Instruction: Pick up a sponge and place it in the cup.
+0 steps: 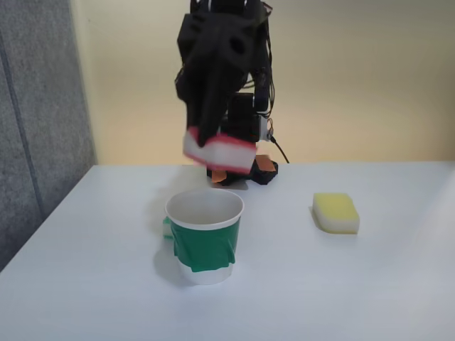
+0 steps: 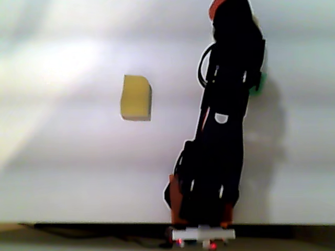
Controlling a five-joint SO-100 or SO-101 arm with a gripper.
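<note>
While held in the air above the cup [image 1: 205,238], gripped by the black gripper [image 1: 206,138]: the sponge [image 1: 226,153], red layer on top, white layer below, blurred in the fixed view, clear of the cup's rim. Closed on the sponge, fingers pointing down. Stands upright toward the near middle of the white surface [image 1: 370,284], white paper with a wide green tape band, mouth open. Just behind its left side, a small green sponge [image 1: 167,229], mostly hidden. Toward the right edge in the fixed view, well apart from the cup, lies a yellow-and-white sponge [image 1: 335,212], flat, yellow side up. At the far edge, the arm's base, orange parts and black cables showing. Behind, a pale yellow wall [image 1: 370,78]; on the left, a grey panel [image 1: 39,106]. From the other view, looking down: dark arm [image 2: 222,130] across the pale surface, yellow sponge to its left, a sliver of green beside the arm's far end, a red patch at its tip.
</note>
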